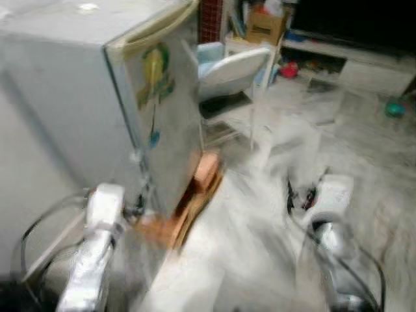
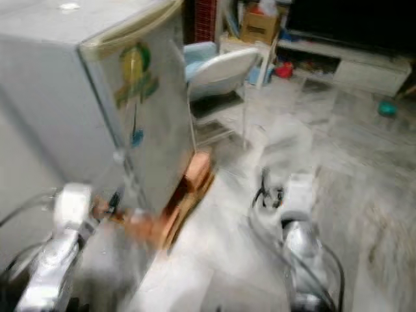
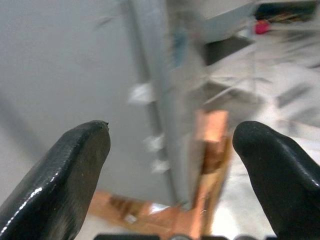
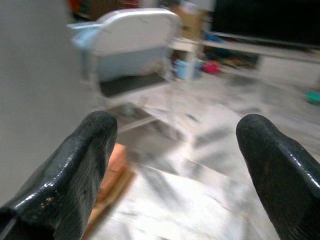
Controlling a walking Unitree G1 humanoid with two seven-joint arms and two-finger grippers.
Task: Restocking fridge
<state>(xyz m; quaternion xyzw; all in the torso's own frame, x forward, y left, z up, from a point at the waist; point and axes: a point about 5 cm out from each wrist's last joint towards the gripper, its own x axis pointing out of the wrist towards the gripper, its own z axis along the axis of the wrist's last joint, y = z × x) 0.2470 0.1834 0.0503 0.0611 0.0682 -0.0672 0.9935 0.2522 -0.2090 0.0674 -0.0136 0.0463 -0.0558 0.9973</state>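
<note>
The pictures are blurred. The small grey fridge (image 1: 97, 97) stands to the robot's left with its door shut, on a low wooden pallet (image 1: 195, 195) on the pale floor (image 1: 260, 260). The left gripper (image 3: 170, 145) is near the fridge's lower front corner, its fingers (image 3: 60, 180) wide apart and holding nothing. The right gripper (image 4: 175, 150) is over the floor, its fingers (image 4: 75, 170) also wide and holding nothing. Behind the fridge stands a white chair (image 1: 231, 71).
</note>
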